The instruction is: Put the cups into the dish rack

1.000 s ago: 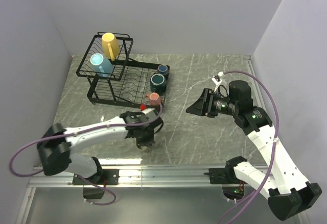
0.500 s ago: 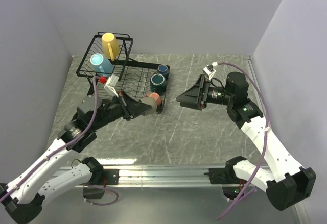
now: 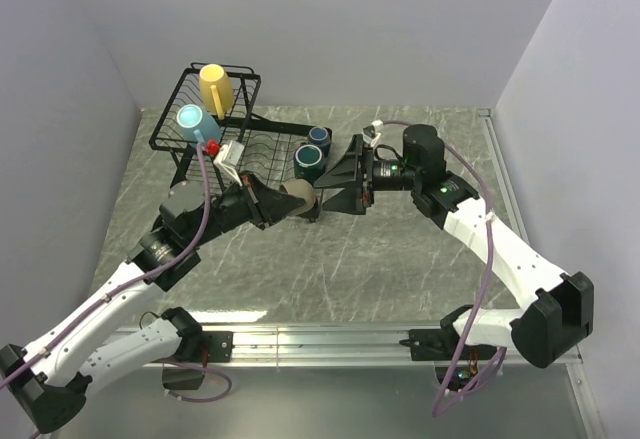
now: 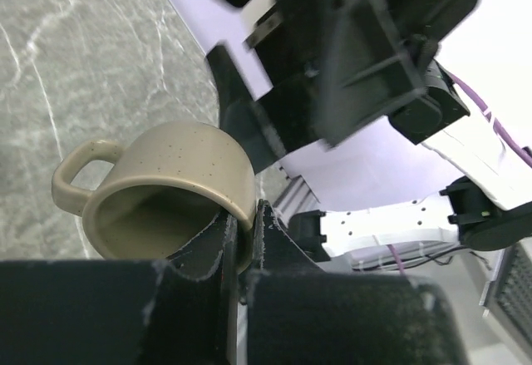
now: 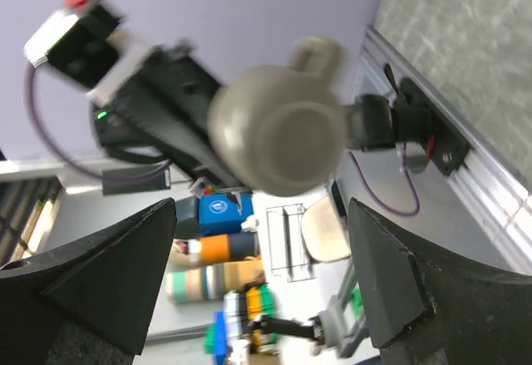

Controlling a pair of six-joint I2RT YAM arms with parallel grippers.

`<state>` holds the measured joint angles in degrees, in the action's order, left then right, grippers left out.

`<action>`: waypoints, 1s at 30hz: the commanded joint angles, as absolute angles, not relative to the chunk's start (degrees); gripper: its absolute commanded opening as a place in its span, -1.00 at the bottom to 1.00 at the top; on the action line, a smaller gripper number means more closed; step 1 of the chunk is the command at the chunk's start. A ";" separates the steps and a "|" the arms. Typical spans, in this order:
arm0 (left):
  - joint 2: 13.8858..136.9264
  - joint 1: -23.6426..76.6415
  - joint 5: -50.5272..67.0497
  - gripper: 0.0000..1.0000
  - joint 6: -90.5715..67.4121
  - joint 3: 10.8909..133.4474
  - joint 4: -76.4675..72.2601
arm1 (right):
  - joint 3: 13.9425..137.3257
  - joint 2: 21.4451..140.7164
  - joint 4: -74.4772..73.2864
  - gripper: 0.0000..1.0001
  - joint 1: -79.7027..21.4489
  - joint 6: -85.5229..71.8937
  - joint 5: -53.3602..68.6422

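- The left pincer [image 4: 241, 234] is closed on the rim of the small olive-brown speckled ceramic mug [image 4: 178, 172], one finger inside the mouth and one outside.
- The mug hangs in the air over the middle of the table [image 3: 400, 249], just beside the near right corner of the black wire dish rack [image 3: 190, 174].
- Its axis lies roughly level: mouth towards the left arm, base towards the right arm.
- The right pincer [image 3: 340, 184] stands wide open, its jaws on either side of the line to the mug's base and not touching it.
- Judgement: this looks like a handover. The right pincer is the nearer free one, and its approach must run straight along the mug's axis.
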<state>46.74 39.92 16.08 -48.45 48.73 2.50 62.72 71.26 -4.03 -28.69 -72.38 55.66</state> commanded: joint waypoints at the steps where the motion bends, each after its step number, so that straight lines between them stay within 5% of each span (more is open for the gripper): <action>1: 46.23 39.73 15.29 -0.99 -43.86 53.00 -0.88 | 62.50 71.28 -7.14 0.80 -29.09 -74.51 57.65; 20: 46.41 39.73 16.35 -0.99 -45.18 50.89 -5.80 | 61.26 77.25 15.11 0.81 -32.52 -93.33 56.43; 30: 46.41 39.73 16.43 -0.99 -45.70 49.22 -7.03 | 61.61 78.22 21.62 0.63 -32.87 -99.22 56.51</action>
<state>46.78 39.81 15.75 -46.15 49.41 -1.08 58.98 78.17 15.94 -32.38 -96.23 56.03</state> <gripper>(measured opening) 0.063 0.828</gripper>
